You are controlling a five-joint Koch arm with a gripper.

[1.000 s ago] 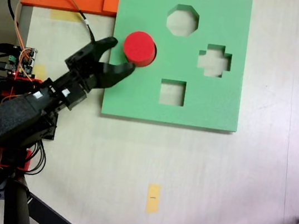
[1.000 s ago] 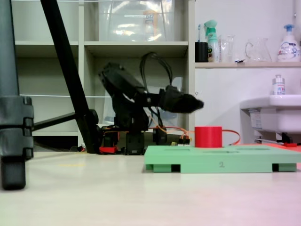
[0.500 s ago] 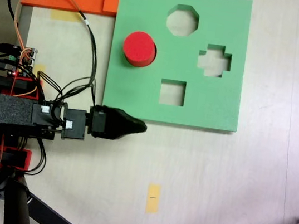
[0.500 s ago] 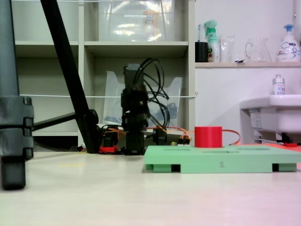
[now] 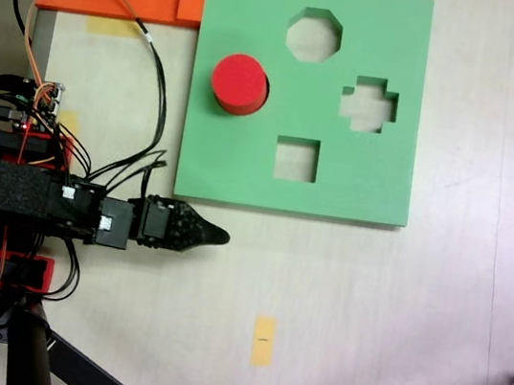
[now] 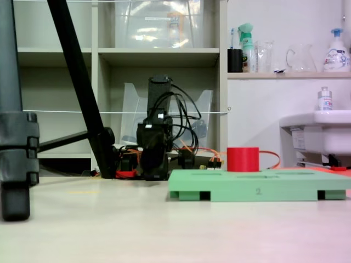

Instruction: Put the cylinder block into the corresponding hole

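On the green board (image 5: pixel 353 197) we see the cylinder (image 5: pixel 239 82) seated in the round hole. The gripper (image 5: pixel 217 236) lies well apart over the surface, fingers together. We judge placement complete; only retreat remains.

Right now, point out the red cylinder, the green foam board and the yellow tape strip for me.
Red cylinder (image 5: pixel 239 79): fixed view from above, middle of its flat round top.
Green foam board (image 5: pixel 365 184): same view, bare surface near its lower right corner.
Yellow tape strip (image 5: pixel 262 340): same view, middle of the strip on the table.
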